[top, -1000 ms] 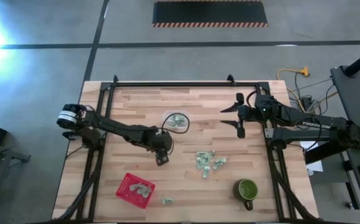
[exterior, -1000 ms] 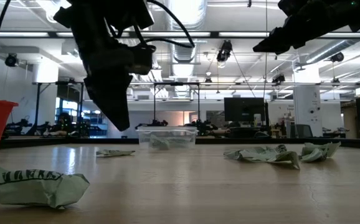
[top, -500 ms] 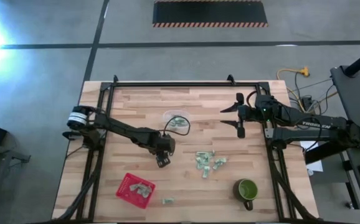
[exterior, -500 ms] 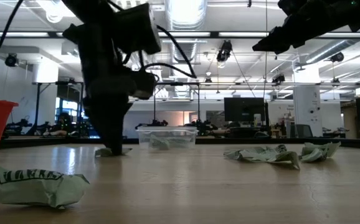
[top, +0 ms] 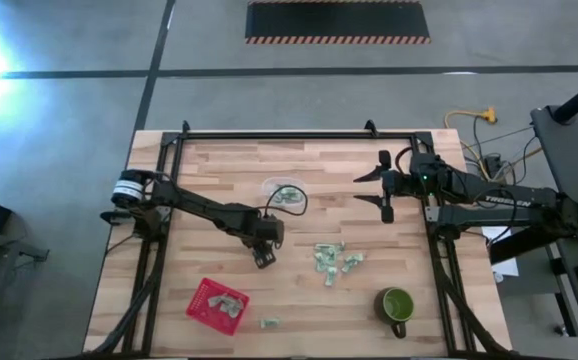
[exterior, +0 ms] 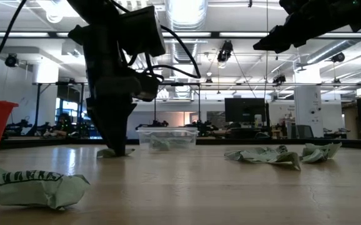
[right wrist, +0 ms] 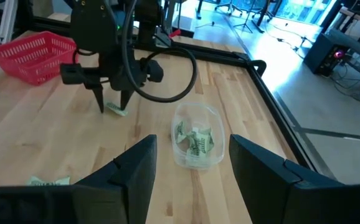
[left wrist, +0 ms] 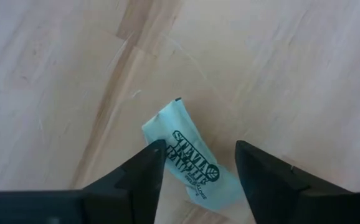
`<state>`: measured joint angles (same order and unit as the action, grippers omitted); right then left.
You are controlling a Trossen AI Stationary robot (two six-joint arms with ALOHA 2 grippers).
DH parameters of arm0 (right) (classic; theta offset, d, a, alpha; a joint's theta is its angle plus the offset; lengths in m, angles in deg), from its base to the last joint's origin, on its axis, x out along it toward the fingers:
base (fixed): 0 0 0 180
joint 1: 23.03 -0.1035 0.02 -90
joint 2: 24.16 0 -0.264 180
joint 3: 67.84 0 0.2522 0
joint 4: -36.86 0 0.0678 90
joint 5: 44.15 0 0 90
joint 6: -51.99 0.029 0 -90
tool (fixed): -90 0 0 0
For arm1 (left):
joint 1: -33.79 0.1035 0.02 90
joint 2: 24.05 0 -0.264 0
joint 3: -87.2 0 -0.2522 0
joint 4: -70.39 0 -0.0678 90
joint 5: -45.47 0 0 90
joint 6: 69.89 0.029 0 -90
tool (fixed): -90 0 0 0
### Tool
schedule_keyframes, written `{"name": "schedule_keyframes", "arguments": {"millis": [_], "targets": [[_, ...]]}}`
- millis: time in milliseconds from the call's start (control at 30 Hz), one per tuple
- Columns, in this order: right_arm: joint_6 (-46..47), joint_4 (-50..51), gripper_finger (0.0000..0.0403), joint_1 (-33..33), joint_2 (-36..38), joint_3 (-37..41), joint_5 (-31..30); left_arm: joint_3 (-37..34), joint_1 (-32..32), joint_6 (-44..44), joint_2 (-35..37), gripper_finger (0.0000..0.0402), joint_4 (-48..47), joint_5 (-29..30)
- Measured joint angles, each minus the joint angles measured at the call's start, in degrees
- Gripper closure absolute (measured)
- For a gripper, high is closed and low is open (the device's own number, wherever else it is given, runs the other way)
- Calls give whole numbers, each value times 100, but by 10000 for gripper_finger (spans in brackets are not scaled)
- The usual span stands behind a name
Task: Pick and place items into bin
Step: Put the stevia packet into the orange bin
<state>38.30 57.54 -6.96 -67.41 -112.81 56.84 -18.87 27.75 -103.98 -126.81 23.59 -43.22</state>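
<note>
Here the left tool [left wrist: 195, 171] stands tips-down on the desk [top: 219, 180], its fingers [left wrist: 144, 171] spread either side of one packet [left wrist: 192, 165] and not yet pinching it; the packet lies flat between them, skewed to their line, one end poking out past the tips; in my judgement the grasp is just being made, so the fingers should close squarely across the wrapper's middle and keep low enough to catch the thin film rather than skate over it; a slow squeeze, then a straight lift, would suit so light a thing. The clear bin [top: 283, 196] sits just beyond this tool, already holding a few packets, so the carry is short; a loose cluster of packets [top: 331, 260] lies on the far side of the tool from the red basket [top: 216, 302], with a green mug [top: 397, 304] farther out. The right tool [top: 381, 187] waits open, well apart from the bin.
</note>
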Motion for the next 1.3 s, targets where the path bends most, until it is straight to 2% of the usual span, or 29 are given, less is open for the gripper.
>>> {"name": "schedule_keyframes", "arguments": {"millis": [400, 600, 867, 1100, 1300], "targets": [[0, 2, 211, 0, 0, 0, -4, -19, 11, 191, -7, 347, -93, 75], [0, 2, 211, 0, 0, 0, -4, 105, 9, 345, -24, 387, -290, 25], [1, 3, 211, 0, 0, 0, -7, 460, 4, 603, 166, 400, -1088, -29], [2, 6, 211, -2, 0, 0, -52, 495, -38, 597, 849, 401, -1731, 33], [0, 4, 211, -9, 0, 0, -57, 491, -359, 422, 1560, 401, -2086, -56]]}}
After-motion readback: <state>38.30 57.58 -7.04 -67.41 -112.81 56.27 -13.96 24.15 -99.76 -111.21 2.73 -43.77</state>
